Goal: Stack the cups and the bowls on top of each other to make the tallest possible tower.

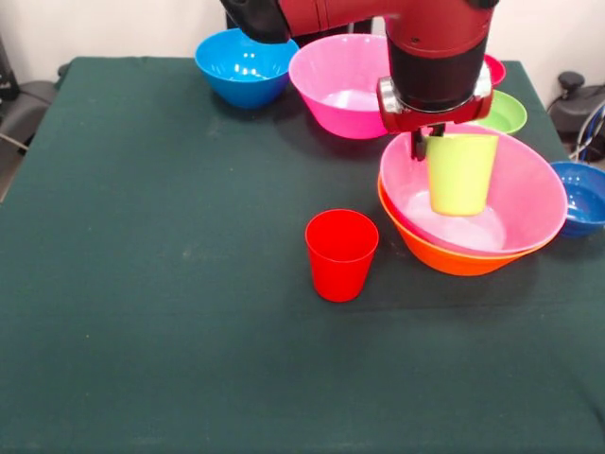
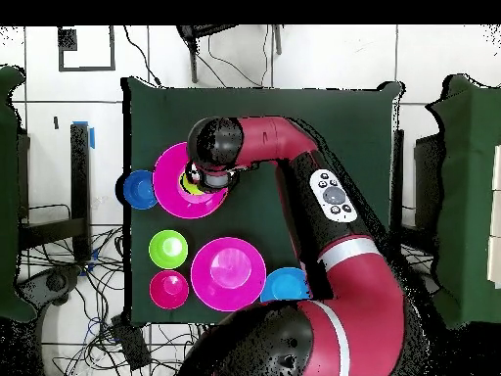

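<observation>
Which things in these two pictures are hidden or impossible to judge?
- Red cup: overhead, hidden under the arm.
- Lime green cup: overhead, mostly covered by the wrist.
- Small magenta-red bowl: front, mostly behind the arm.
- Dark blue bowl: front, cut by the edge.

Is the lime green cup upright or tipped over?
Upright: the lime green cup hangs mouth up from the gripper above the pink bowl.

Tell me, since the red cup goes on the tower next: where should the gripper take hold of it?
Probably at the rim, from straight above. The red cup stands upright, mouth open, alone on the table, so one finger could go inside and one outside its thin wall, much as the gripper seems to hold the lime green cup.
</observation>
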Robot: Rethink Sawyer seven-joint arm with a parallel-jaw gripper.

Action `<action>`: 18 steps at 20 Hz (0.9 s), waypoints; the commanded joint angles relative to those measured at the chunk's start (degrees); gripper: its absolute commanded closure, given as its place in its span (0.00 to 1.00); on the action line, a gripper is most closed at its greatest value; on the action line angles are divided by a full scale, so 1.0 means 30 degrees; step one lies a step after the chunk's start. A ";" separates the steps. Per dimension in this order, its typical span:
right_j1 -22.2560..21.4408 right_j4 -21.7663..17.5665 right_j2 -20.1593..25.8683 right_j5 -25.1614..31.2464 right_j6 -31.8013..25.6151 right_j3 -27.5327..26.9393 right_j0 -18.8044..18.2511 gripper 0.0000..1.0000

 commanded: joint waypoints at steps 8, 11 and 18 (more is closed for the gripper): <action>-0.1900 -0.2856 -0.0683 -0.4934 -0.1527 0.3141 -0.0162 1.00; -0.1894 -0.2633 -0.0578 -0.5203 -0.1548 0.3320 -0.0460 1.00; -0.0370 -0.2384 -0.0086 -0.7584 -0.1082 0.2989 -0.1175 1.00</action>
